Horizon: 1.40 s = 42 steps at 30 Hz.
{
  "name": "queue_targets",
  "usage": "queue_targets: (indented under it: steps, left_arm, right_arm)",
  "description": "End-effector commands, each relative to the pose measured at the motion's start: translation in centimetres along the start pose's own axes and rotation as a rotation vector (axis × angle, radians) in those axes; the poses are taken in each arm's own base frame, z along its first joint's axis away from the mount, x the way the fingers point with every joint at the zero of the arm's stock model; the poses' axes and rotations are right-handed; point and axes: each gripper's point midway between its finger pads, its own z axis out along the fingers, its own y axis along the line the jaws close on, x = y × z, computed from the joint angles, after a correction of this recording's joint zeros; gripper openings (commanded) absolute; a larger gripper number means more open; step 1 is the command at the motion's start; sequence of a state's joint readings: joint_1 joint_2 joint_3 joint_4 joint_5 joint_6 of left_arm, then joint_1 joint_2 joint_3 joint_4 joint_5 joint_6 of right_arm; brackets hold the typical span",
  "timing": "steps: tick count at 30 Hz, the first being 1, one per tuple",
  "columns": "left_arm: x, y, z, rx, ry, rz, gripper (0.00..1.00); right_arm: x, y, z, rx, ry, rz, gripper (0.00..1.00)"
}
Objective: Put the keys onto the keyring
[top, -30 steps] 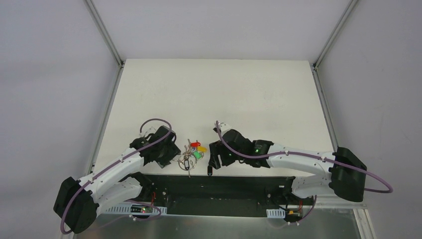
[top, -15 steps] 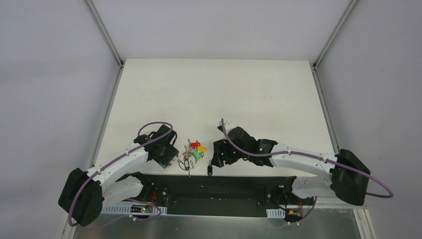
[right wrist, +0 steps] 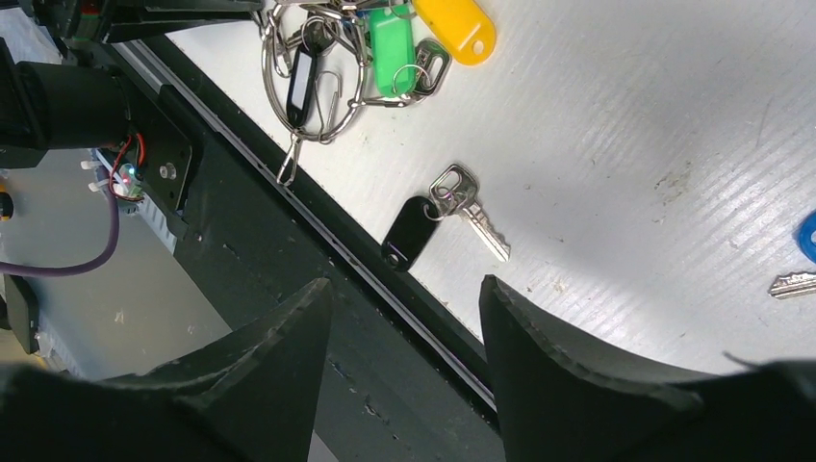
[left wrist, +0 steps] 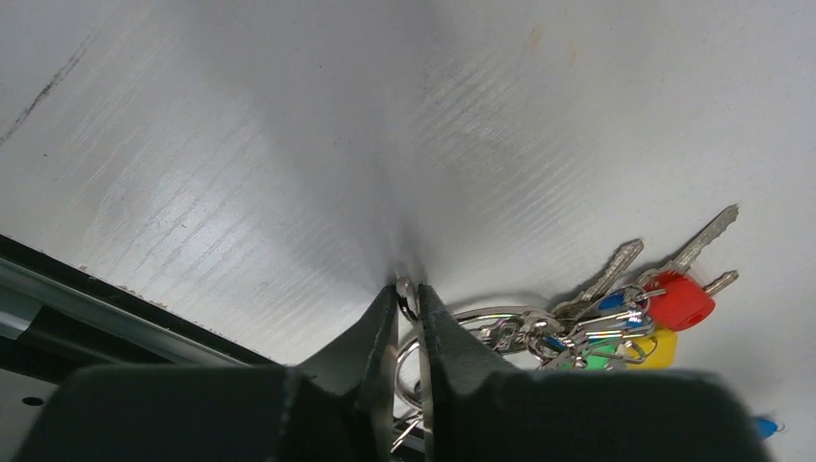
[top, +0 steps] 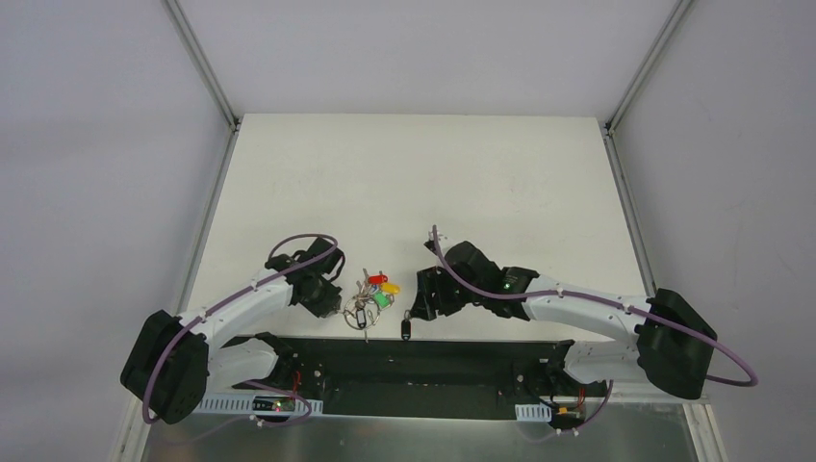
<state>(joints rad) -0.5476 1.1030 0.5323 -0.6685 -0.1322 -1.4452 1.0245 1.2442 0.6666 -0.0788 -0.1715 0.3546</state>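
Observation:
The keyring [left wrist: 481,313] lies near the table's front edge, a silver ring bunched with red, yellow and green-capped keys [top: 369,294]. My left gripper [left wrist: 408,289] is shut on a small metal clip at the ring's left side, the clip pinched between its fingertips. The black-headed key [right wrist: 409,234] lies loose right at the front edge, its silver blade [right wrist: 478,223] pointing right along the edge. My right gripper [right wrist: 406,282] hovers open just over it, touching nothing. The blue-capped key [right wrist: 806,236] shows at the right border of the right wrist view and at the lower right of the left wrist view; the right arm hides it from above.
A black rail [top: 433,356] runs along the table's front edge [right wrist: 318,226], right beside the black-headed key. A black tag [right wrist: 301,85] and a loose clip hang on the keyring bunch. White tabletop [top: 414,183] stretches behind both arms.
My left gripper has slid right to the keyring and closed on a clip at its left side. The right gripper has edged slightly right and away from the front edge, over the black-headed key, narrowing a little.

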Motion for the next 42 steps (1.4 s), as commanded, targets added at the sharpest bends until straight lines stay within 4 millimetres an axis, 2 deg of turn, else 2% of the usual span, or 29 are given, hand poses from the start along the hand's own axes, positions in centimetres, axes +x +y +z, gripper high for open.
queue_targets:
  steps: [1, 3, 6, 12, 17, 22, 27, 31, 38, 42]
  left_arm:
    - [-0.5, 1.6, 0.4, -0.065, -0.022, -0.041, 0.01]
    - [-0.8, 0.9, 0.1, -0.015, -0.03, -0.013, 0.0]
    - [-2.0, -1.3, -1.7, 0.114, -0.079, 0.086, 0.0]
    - [-4.7, -6.5, -8.8, 0.372, -0.213, 0.401, 0.0]
    - [-5.0, -8.8, -13.2, 0.551, -0.27, 0.574, 0.0]
    - [-3.3, -11.1, -17.3, 0.775, -0.261, 0.732, 0.0]
    - [-1.5, -12.0, -21.0, 0.95, -0.233, 0.849, 0.0]
    - [0.0, -12.0, -24.1, 1.089, -0.206, 0.944, 0.0]
    - [3.0, -11.2, -30.4, 1.421, -0.196, 1.095, 0.0]
    - [3.5, -10.4, -32.7, 1.542, -0.245, 1.136, 0.0]
  right_arm:
    - [-0.9, 1.0, -0.4, -0.053, -0.031, -0.003, 0.6]
    - [-0.9, 1.1, -0.6, -0.055, -0.033, -0.001, 0.59]
    - [-1.1, 1.2, -1.3, -0.049, -0.045, -0.002, 0.59]
    - [-2.5, 1.9, -3.5, -0.052, -0.103, -0.045, 0.57]
    - [-3.9, 3.4, -5.4, -0.092, -0.147, -0.096, 0.57]
    - [-5.1, 5.5, -7.7, -0.156, -0.17, -0.19, 0.57]
    - [-6.8, 7.4, -9.8, -0.185, -0.207, -0.315, 0.57]
    - [-7.8, 9.7, -11.1, -0.237, -0.235, -0.412, 0.58]
    - [-6.8, 14.8, -12.9, -0.445, -0.206, -0.63, 0.58]
    - [-6.9, 17.0, -13.7, -0.544, -0.238, -0.711, 0.58]
